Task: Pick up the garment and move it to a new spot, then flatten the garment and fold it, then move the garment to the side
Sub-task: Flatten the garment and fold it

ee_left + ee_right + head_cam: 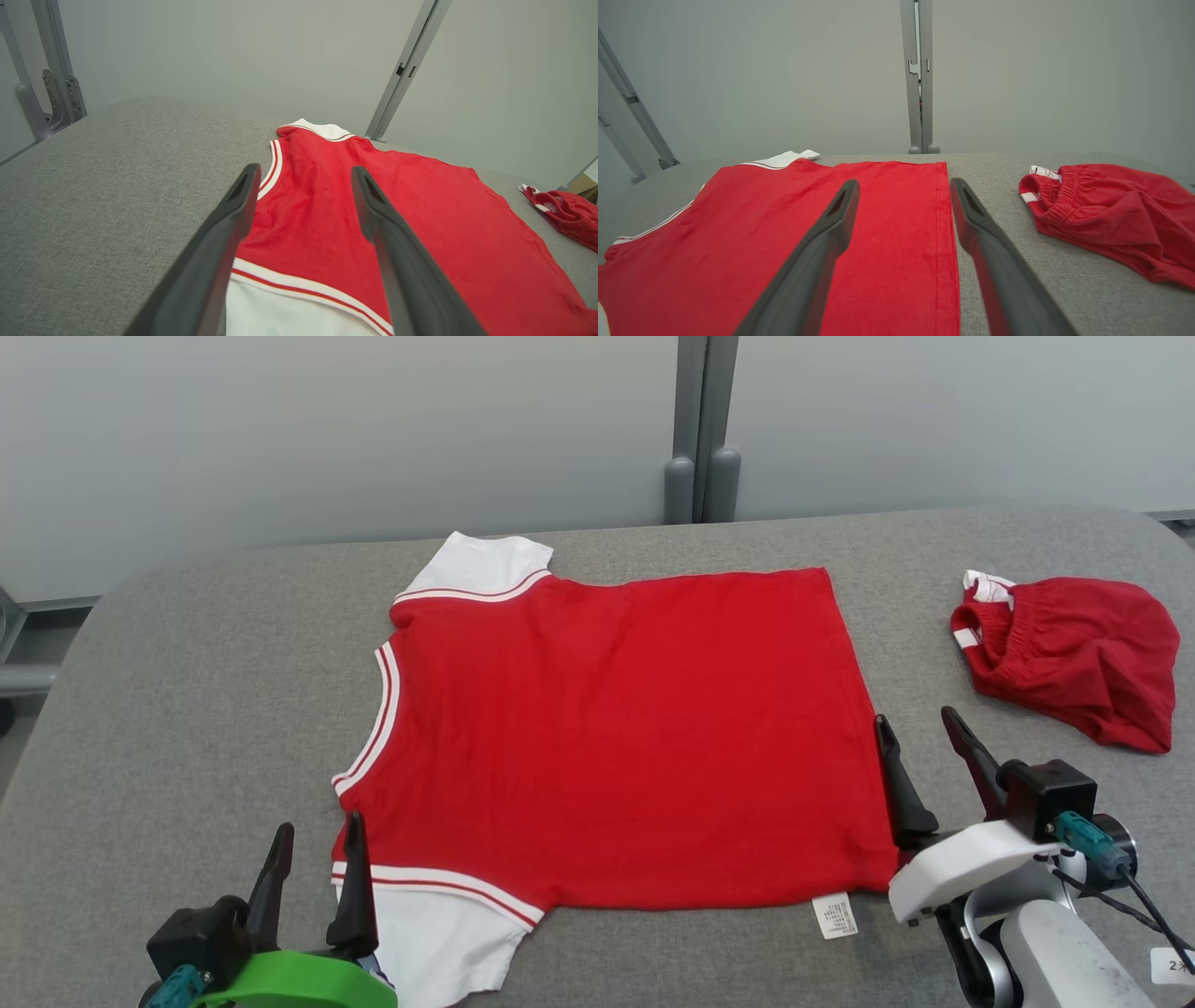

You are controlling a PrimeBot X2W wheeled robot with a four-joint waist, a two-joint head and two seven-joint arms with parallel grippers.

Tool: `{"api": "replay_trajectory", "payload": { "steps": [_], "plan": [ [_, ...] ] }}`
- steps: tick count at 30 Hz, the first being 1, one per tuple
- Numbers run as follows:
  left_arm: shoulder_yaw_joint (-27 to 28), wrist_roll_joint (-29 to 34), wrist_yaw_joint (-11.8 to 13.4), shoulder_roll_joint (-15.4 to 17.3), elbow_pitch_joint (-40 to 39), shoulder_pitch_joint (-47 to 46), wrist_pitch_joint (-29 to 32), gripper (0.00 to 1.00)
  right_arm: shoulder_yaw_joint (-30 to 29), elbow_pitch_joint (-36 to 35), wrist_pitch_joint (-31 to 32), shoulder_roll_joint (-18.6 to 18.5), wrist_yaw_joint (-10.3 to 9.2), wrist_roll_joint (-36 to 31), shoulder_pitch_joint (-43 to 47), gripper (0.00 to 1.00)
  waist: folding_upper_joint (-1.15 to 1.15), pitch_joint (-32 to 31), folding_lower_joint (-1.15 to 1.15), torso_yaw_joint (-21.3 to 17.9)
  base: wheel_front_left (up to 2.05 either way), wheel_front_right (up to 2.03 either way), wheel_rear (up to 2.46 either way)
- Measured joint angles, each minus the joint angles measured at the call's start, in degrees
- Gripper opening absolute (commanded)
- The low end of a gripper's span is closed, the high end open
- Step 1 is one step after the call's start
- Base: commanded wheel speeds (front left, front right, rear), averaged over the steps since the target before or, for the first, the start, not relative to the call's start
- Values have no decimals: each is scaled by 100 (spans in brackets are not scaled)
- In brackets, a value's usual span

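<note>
The red short-sleeved cotton shirt with white striped sleeves (607,737) lies flat on the grey fabric-covered table (168,691). Its near sleeve is just ahead of the left gripper (319,821), and its hem edge runs between the fingers of the right gripper (915,715). Both grippers are spread and empty. For a clean fold, each should probably pinch both layers at the near edge, then lift together toward the far edge.

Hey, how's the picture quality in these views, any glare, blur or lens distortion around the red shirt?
Head view: soft even light, no glare, hardly any shadow, red shirt sharp. Left wrist view: wide-angle stretch, the left gripper's fingers loom large and slightly soft near the lens. Right wrist view: same stretch on the right gripper's fingers; red shorts look crisp.
</note>
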Motion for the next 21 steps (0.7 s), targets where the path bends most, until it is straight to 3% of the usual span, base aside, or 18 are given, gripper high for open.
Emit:
{"api": "replay_trajectory", "payload": {
  "steps": [21],
  "plan": [
    [4, 158, 7, -104, 87, 0, -49, 100, 44, -29, 2, 2, -14, -2, 15, 100, 0, 34, 0, 1, 0, 0, 0]
  ]
}}
